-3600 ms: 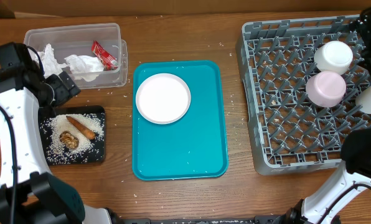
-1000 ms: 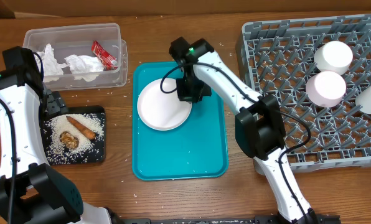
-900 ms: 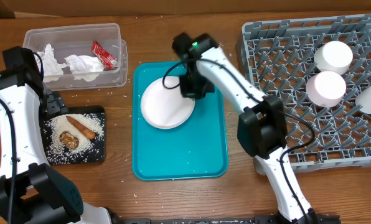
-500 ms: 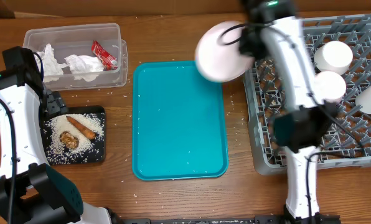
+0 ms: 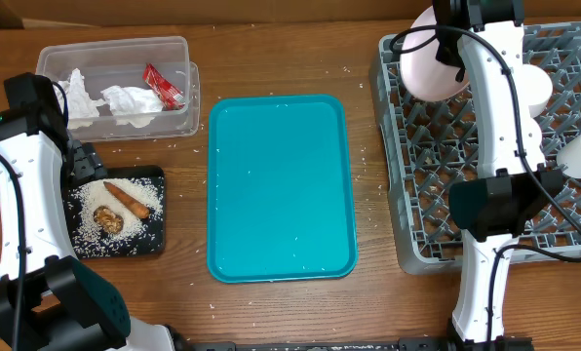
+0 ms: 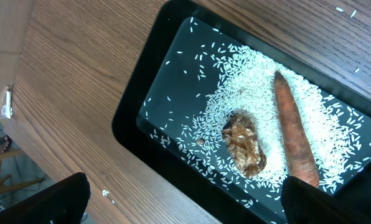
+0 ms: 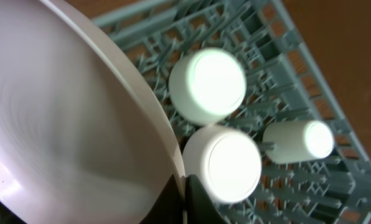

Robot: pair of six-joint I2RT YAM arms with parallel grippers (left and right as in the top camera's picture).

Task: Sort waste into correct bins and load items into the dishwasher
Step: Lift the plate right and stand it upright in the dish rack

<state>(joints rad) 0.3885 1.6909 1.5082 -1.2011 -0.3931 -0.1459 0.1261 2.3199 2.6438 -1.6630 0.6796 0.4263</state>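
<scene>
Two bins sit at the left of the counter (image 5: 271, 310). The clear tub (image 5: 115, 43) holds crumpled napkins (image 5: 125, 102) and a red-and-white wrapper (image 5: 162, 86). The black tray (image 5: 146, 242) just in front of it holds scattered rice (image 5: 144, 197), a carrot (image 5: 127, 201) and a brown lump (image 5: 107, 219). A teal tray (image 5: 281, 185) lies between the bins and the grey rack (image 5: 437, 195) on the right.

The right hand (image 7: 187, 198) is closed on the rim of the white plate (image 5: 429, 66) and holds it in the air over the rack's far left corner. From overhead the right arm covers much of the rack's load. The right wrist view shows it plainly: two upturned bowls (image 7: 207, 84) and a cup (image 7: 297, 142) lying on its side, close together on the pegs. That view also shows the plate tilted up on edge, its rim running from upper left down to the fingers.

The left hand (image 6: 185, 186) is spread wide above the black tray and grips nothing. Its camera shows the carrot lengthwise up and down the picture, thin tip uppermost, with the lump just beside it; overhead, the carrot slants from upper left to lower right.
</scene>
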